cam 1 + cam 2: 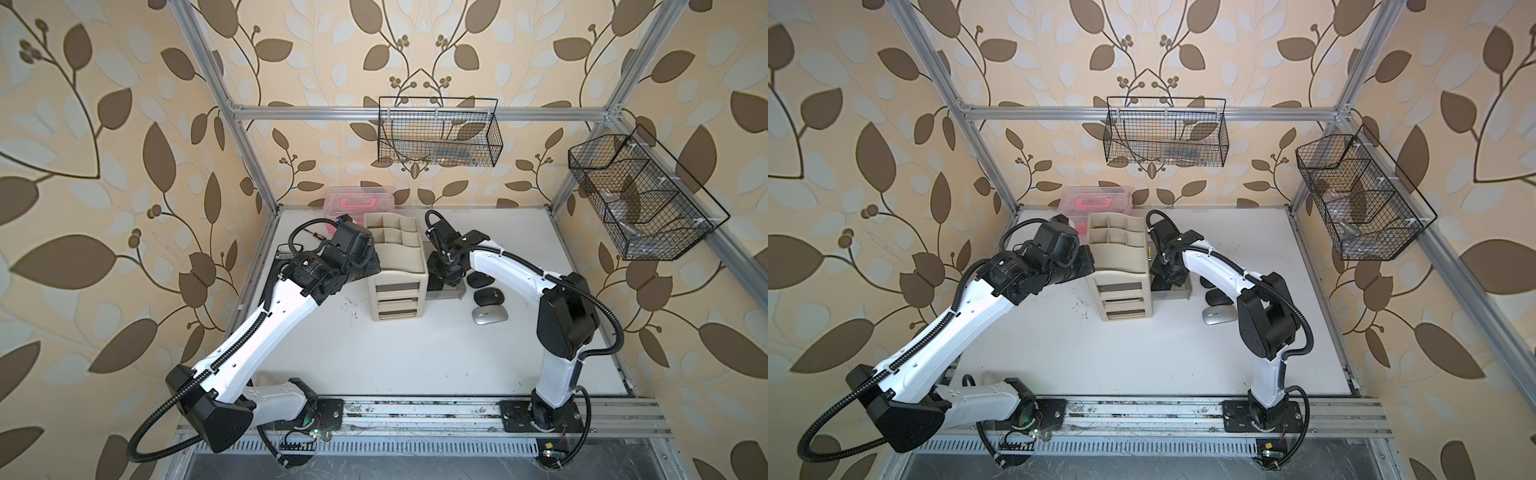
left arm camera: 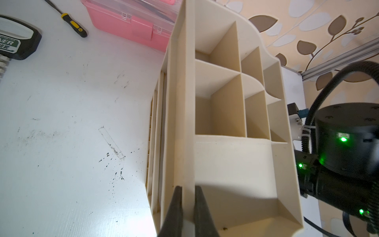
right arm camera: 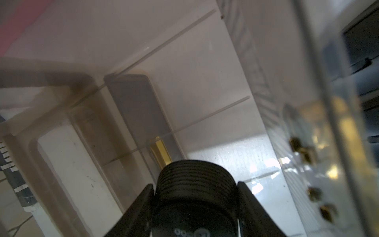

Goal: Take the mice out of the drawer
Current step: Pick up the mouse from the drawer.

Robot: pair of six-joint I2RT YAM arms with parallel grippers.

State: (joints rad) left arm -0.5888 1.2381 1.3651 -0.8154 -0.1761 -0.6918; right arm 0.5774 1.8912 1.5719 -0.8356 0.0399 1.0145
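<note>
The right gripper [image 3: 195,184] is down inside the smoky clear plastic drawer [image 1: 455,294]. In both top views this drawer stands pulled out at 3 o'clock from the tall beige plastic organiser [image 1: 397,266]. Between the fingers [image 3: 141,207] sits a matte black oval mouse [image 3: 194,207]. Both fingers seem to press on its sides, so I judge the gripper is clamped on it. The long axis of this mouse runs along the fingers, away from the wrist, so the grip goes across its short width. Its far end is rounded and has fine ridges across it, and a row of small pale rings is printed near the wrist. I cannot tell if it rests on the drawer floor or is already a little above it.

The right arm is clearly the nearer one. The left gripper [image 2: 188,187] is on the 9 o'clock side of the organiser, closed on the top edge of its wall, probably to hold it steady.

Three mice lie on the white table [image 1: 374,353] at 3 to 4 o'clock from the drawer, close together: a first black mouse [image 1: 482,279], a second black mouse [image 1: 489,296] and a silver-grey mouse [image 1: 489,316]. The coming move probably needs a lift straight up over the drawer wall, then a carry toward that group.
</note>
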